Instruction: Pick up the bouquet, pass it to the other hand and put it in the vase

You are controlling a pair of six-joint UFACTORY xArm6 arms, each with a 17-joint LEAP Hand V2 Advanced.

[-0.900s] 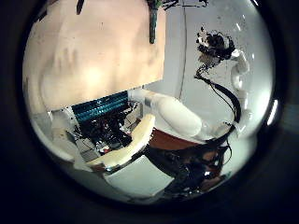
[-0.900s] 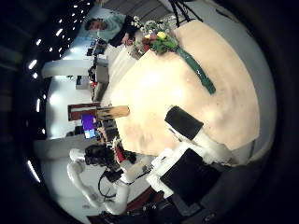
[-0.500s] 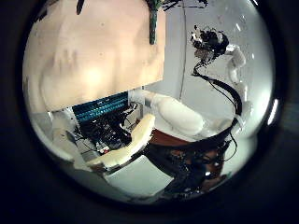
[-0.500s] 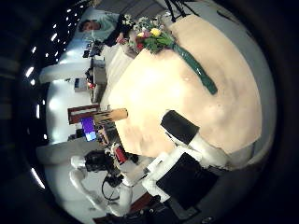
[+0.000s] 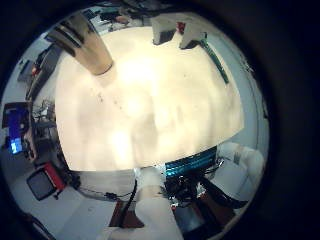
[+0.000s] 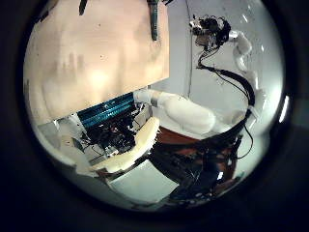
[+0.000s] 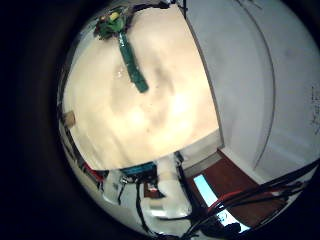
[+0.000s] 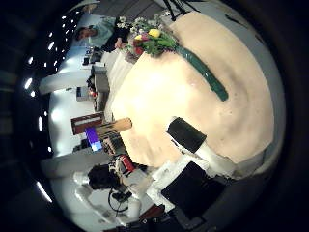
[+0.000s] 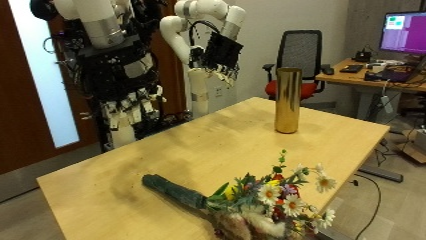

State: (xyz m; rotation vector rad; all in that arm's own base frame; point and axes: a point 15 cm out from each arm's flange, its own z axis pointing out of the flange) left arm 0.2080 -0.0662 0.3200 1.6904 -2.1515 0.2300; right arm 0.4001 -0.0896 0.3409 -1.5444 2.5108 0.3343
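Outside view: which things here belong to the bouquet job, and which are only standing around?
For the job:
bouquet, lying on the table
vase, upright on the table, apart from the bouquet
left hand and right hand, both above the table, fingers relaxed, holding nothing

Not part of it:
chair
desk
monitor

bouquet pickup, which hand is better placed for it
Probably the right hand: it hangs lower and nearer the bouquet's stem end on the table, fingers open. The left hand is higher, farther back, toward the vase.
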